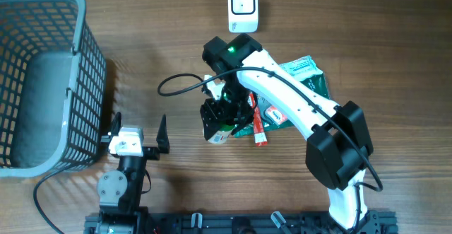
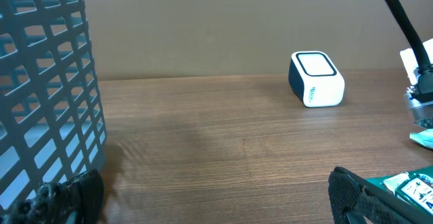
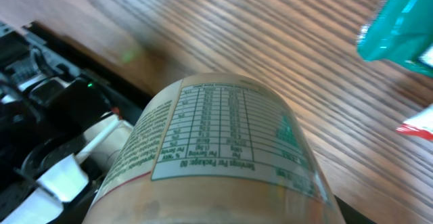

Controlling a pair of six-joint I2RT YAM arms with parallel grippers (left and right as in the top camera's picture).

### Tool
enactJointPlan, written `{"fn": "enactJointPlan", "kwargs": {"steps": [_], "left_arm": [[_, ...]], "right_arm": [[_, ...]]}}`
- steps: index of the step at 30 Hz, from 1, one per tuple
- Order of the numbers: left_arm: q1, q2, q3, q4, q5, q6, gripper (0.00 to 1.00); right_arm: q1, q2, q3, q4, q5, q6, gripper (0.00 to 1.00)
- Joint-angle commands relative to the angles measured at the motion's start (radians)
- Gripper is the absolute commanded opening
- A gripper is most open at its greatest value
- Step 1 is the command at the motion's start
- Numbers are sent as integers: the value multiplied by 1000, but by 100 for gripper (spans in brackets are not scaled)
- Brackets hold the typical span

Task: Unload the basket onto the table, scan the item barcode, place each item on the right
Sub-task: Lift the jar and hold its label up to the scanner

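Cylindrical bottle [image 3: 223, 149], glossy, printed label, over middle of wood-grain tabletop [image 1: 381, 29], clamped in part-open right gripper [image 1: 227, 114]; boxy white scanner [image 1: 242, 6] at far edge; left gripper [image 1: 139, 122] spread wide, empty, beside mesh basket [image 1: 79, 85]

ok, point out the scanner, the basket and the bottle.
scanner [image 1: 242, 6], overhead view, top face.
basket [image 1: 92, 100], overhead view, mesh side wall.
bottle [image 3: 223, 129], right wrist view, nutrition label.
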Motion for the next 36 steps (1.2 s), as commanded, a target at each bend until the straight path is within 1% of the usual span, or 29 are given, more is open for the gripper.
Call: {"fn": "enactJointPlan", "kwargs": {"steps": [1,6,10,22,24,26,32,36], "left_arm": [[4,-9,-5,-3,16,-6,100],[4,-9,-5,-3,16,-6,100],[4,-9,-5,-3,16,-6,100],[4,-9,-5,-3,16,-6,100],[4,-9,-5,-3,16,-6,100],[4,-9,-5,-3,16,-6,100],[4,-9,-5,-3,16,-6,100],[3,-9,-5,-3,16,-6,100]], "right_arm": [[-2,-35,4,-30,-74,-35,64],[-2,-35,4,-99,-143,-35,64],[-2,-35,4,-100,-195,-34,64],[-2,-35,4,-100,-209,-34,64],[-2,-35,4,-95,-139,-25,64],[-2,-35,4,-55,-3,44,64],[-38,-35,4,143,299,150,64],[-70,-35,4,300,563,158,61]]}}
